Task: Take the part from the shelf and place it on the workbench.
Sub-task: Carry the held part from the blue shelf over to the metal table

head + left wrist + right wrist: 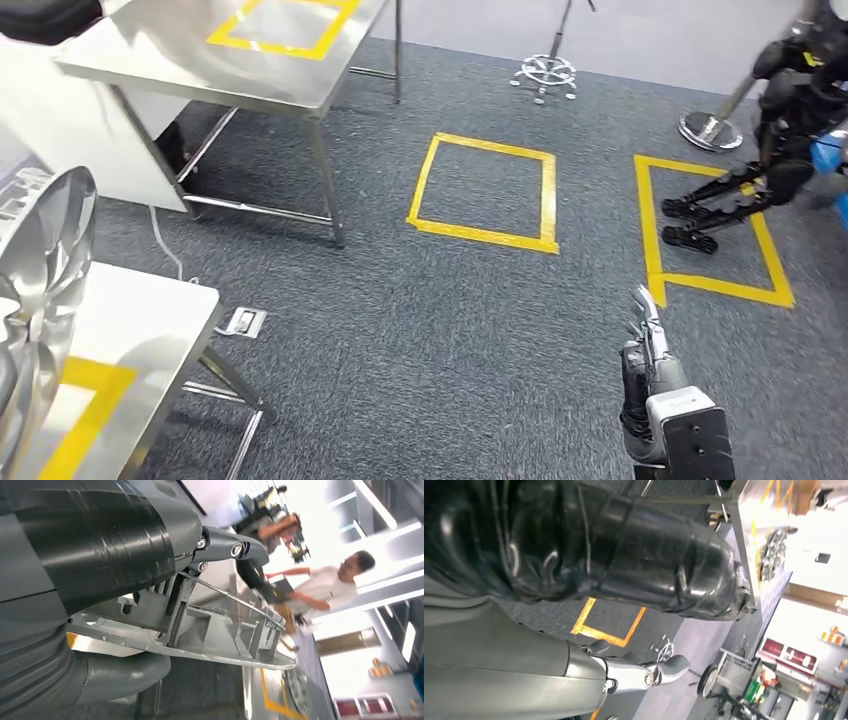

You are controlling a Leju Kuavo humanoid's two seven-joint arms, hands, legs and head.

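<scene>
The part (40,300) is a shiny silver wheel-like casting at the far left of the head view, standing on edge over the near steel workbench (150,330) with yellow tape on its top. In the left wrist view my left hand (125,545) holds the part (215,630), its ribbed grey body lying between the dark fingers and the grey thumb (125,672). My right hand (650,370) hangs at the lower right over the carpet, fingers extended and holding nothing. The right wrist view shows its thumb (644,675) and, far off, another wheel-like casting.
A second steel table (250,70) with a yellow taped square stands at the upper left. Yellow tape squares (485,190) mark the grey carpet. A black robot (790,120) stands at the upper right beside a stand base (710,130). A person (325,587) in white stands beyond the tables.
</scene>
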